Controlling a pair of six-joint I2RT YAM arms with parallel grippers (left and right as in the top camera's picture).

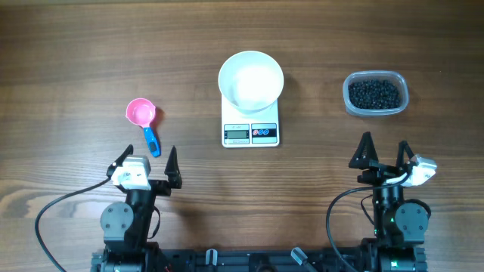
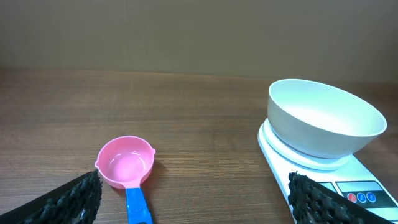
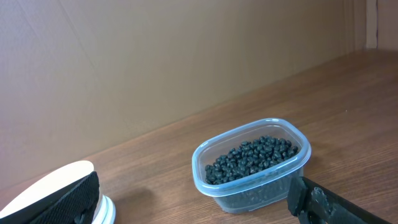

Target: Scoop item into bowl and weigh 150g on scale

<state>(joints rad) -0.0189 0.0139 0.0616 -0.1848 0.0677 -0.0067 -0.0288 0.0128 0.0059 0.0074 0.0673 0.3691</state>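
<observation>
While the left gripper (image 1: 147, 156) sits drawn back, pointing forward with its fingers spread wide and empty, a pink plastic scoop with a blue handle (image 1: 141, 113) lies just ahead of it. At centre, the round white bowl (image 1: 251, 78) stands on the flat white square scale (image 1: 250, 133). Small black beads (image 1: 373, 94) fill a clear plastic tub (image 1: 350, 103) ahead of the right gripper (image 1: 385, 143), which is likewise drawn back, spread wide and holding nothing.

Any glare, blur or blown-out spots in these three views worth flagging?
Overhead: sharp and evenly lit, though the bowl is nearly washed-out white inside. Left wrist: pink scoop and bowl crisp, shadows soft. Right wrist: beans resolve individually in the clear tub; no motion blur.
</observation>
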